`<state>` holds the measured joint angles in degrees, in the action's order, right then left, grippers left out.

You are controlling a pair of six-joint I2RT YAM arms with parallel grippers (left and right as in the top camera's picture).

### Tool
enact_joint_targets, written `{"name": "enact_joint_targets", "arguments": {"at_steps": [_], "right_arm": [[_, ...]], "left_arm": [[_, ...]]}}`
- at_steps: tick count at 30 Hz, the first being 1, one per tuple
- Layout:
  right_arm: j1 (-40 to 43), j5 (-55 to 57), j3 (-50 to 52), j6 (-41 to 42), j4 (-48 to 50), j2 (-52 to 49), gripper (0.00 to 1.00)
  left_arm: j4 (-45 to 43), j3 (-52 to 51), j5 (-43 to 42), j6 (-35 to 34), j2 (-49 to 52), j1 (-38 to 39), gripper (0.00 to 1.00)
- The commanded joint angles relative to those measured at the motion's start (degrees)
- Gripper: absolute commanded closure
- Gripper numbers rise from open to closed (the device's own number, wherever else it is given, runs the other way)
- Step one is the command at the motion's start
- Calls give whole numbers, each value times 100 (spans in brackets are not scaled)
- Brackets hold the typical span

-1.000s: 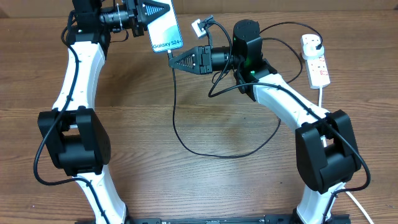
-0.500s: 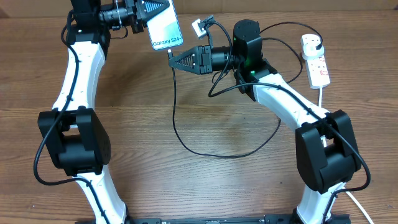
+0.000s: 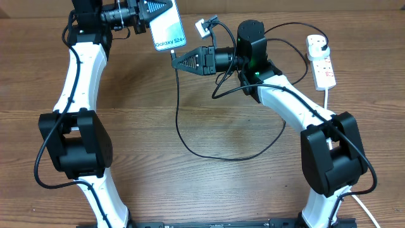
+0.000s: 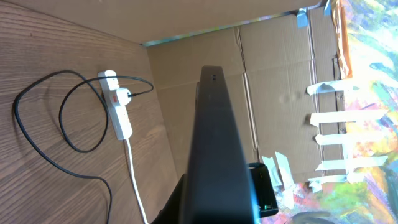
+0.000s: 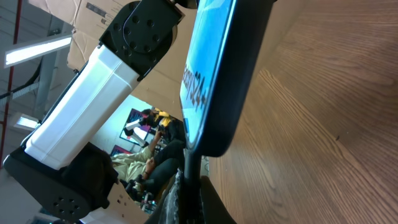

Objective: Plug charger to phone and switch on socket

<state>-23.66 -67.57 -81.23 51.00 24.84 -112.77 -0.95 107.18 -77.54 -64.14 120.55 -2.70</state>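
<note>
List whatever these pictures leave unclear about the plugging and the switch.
- Connector seating: in overhead, the place where the charger meets the phone is too small to tell; in right wrist, that join is too dark to tell.
- Switch position on the socket: too small in overhead and left wrist.
- Grip of the left claw: in left wrist, the phone's dark edge hides it.
</note>
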Motion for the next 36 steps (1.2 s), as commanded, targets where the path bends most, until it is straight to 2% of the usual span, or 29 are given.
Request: {"name": "enact_joint_targets", "arguments": {"at_steps": [1,9,36], "right_arm": [[33,24,-52,-9,85,2,96],[33,22,-52,-4,146,2,96],[33,92,-52,-9,20,2,96]], "left_arm": [[-63,87,-92,160,-83,17,96],[-61,87,-155,356,-83,17,96],[-131,87,-151,219,-83,63,96]]}}
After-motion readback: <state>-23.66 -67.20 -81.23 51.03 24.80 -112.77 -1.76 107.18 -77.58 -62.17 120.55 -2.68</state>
